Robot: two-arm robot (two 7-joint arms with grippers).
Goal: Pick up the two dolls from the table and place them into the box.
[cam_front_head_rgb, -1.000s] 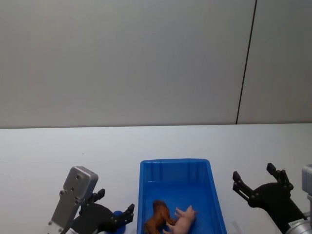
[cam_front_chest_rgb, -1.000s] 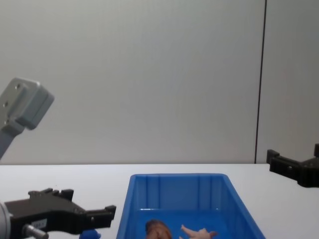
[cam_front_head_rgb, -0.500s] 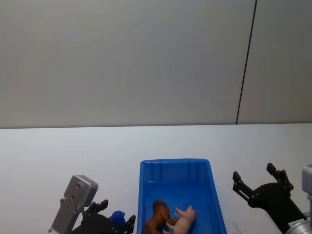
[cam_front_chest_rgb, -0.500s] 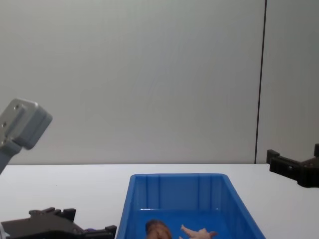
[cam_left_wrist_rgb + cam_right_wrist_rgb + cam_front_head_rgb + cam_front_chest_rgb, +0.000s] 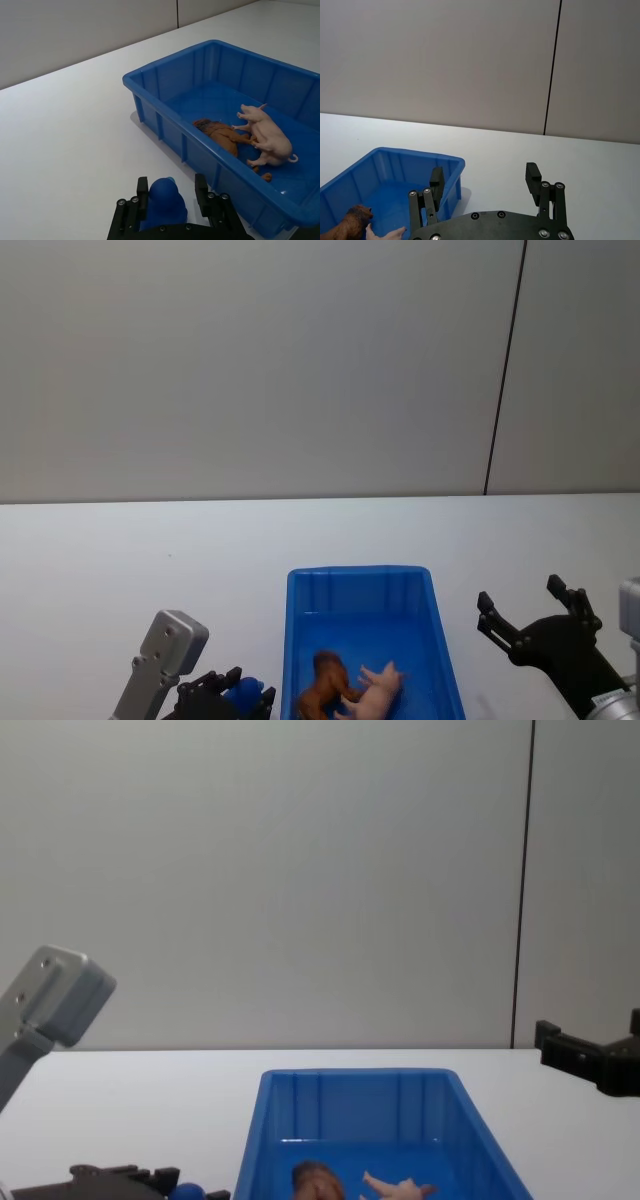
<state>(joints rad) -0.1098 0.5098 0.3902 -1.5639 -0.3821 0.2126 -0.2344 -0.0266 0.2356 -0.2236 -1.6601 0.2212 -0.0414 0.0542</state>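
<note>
The blue box [image 5: 360,572] stands on the white table [image 5: 150,550] and holds a brown doll [image 5: 322,685] and a pale pink doll [image 5: 375,692] lying side by side. In the left wrist view both lie on the floor of the box [image 5: 150,95]: the brown doll [image 5: 222,137] and the pink doll [image 5: 267,137]. A round dark blue doll [image 5: 167,200] sits on the table just left of the box. My left gripper [image 5: 171,192] is open and low, one finger on each side of it. My right gripper [image 5: 530,615] hovers open to the right of the box.
A plain grey wall with a dark vertical seam [image 5: 505,370] stands behind the table. White tabletop stretches to the left of the box and beyond it.
My left gripper has sunk lower and drawn back toward me, coming down around the dark blue doll. The right arm and the two dolls in the box have not moved.
</note>
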